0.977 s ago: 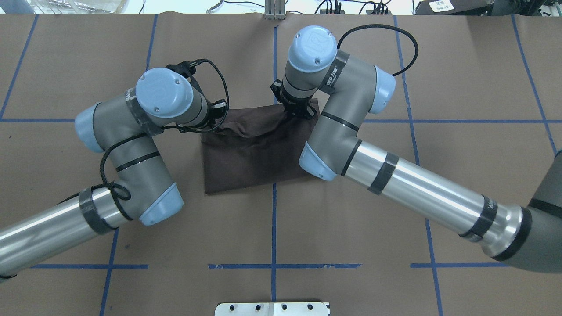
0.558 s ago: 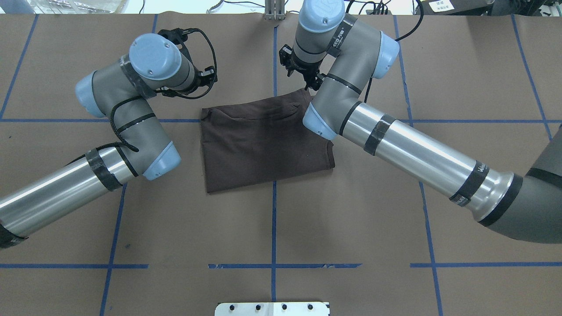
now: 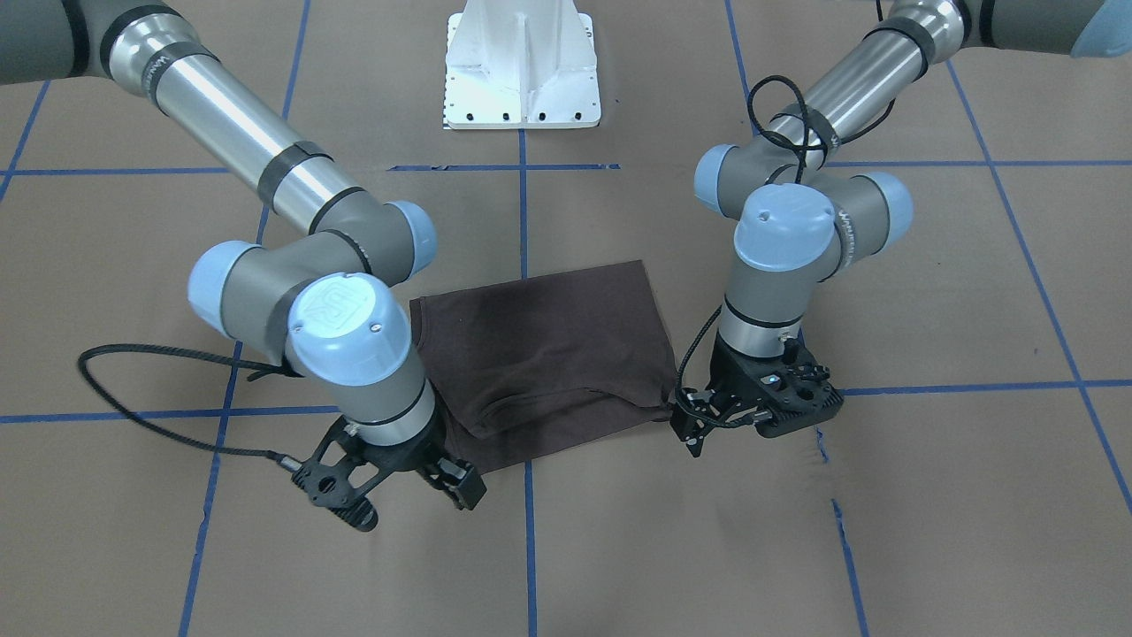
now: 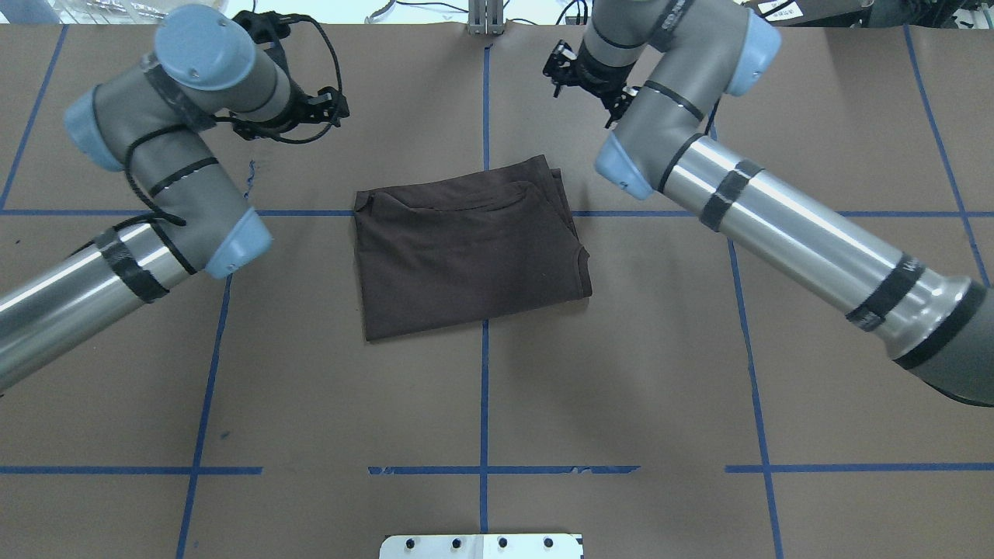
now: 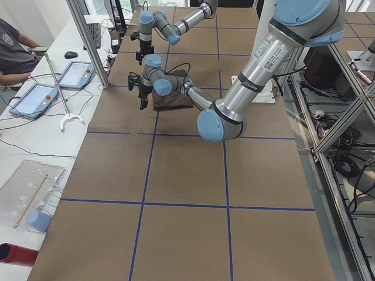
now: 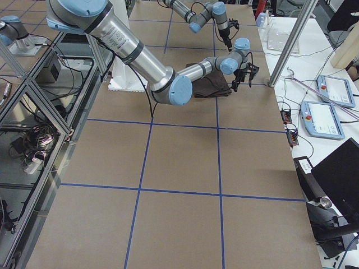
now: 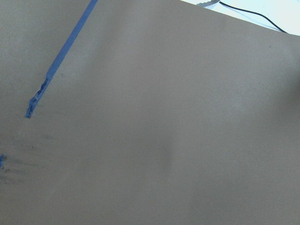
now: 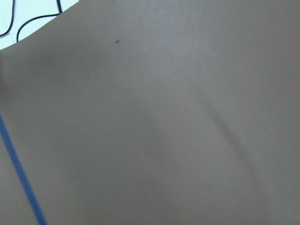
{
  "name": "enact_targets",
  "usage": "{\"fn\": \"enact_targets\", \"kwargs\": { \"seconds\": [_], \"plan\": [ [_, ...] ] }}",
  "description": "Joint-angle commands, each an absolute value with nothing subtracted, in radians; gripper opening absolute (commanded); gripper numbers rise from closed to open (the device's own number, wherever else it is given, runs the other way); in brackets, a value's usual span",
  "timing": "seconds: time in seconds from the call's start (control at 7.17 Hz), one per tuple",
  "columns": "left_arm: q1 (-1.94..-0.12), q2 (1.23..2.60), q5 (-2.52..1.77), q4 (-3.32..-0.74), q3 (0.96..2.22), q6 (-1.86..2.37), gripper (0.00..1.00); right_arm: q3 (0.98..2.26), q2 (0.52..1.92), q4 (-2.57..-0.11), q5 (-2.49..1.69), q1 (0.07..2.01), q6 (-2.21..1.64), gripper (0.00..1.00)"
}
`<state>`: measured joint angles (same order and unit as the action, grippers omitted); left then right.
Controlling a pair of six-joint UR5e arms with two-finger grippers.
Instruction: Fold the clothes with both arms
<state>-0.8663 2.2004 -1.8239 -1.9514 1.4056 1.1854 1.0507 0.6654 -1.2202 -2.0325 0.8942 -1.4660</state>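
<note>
The clothes are one dark brown T-shirt (image 4: 466, 248) (image 3: 548, 354), lying folded into a flat rectangle at the middle of the table. Its collar edge is toward the far side. The left gripper (image 4: 311, 93) (image 3: 752, 425) hovers open beyond the shirt's far left corner, clear of the cloth and holding nothing. The right gripper (image 4: 586, 85) (image 3: 407, 495) hovers open beyond the far right corner, also empty. Both wrist views show only brown table paper, blue tape and a white surface with black cables beyond the edge. From the side views the shirt (image 5: 173, 99) (image 6: 210, 87) lies just on the robot's side of both grippers.
Brown paper with a blue tape grid (image 4: 483, 470) covers the table. The white pedestal base (image 3: 522, 66) stands at the robot's side. Tablets (image 5: 35, 96) and a seated person (image 5: 12, 47) are at a side desk beyond the far edge.
Both grippers let go of the shirt's far edge, then rose and drew outward toward the table's far side. The lifted edge has dropped and the shirt now lies flat.
</note>
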Motion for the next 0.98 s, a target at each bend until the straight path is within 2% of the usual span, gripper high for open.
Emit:
{"fn": "enact_targets", "kwargs": {
  "seconds": [0.0, 0.28, 0.7, 0.84],
  "plan": [
    [-0.977, 2.039, -1.953, -1.945, 1.576, 0.931, 1.00, 1.219, 0.878, -1.244, -2.069, 1.004, -1.215, 1.00],
    [-1.127, 1.897, -2.034, -1.892, 1.672, 0.619, 1.00, 1.259, 1.033, -1.246, -2.085, 1.153, -0.916, 1.00],
    [-1.365, 1.778, -2.121, -1.835, 1.666, 0.142, 1.00, 1.322, 1.286, -1.252, -2.285, 1.427, -0.349, 1.00],
    [-1.415, 1.697, -2.208, -1.851, 1.673, 0.112, 1.00, 1.344, 1.354, -1.255, -2.337, 1.487, -0.175, 1.00]
  ]
}}
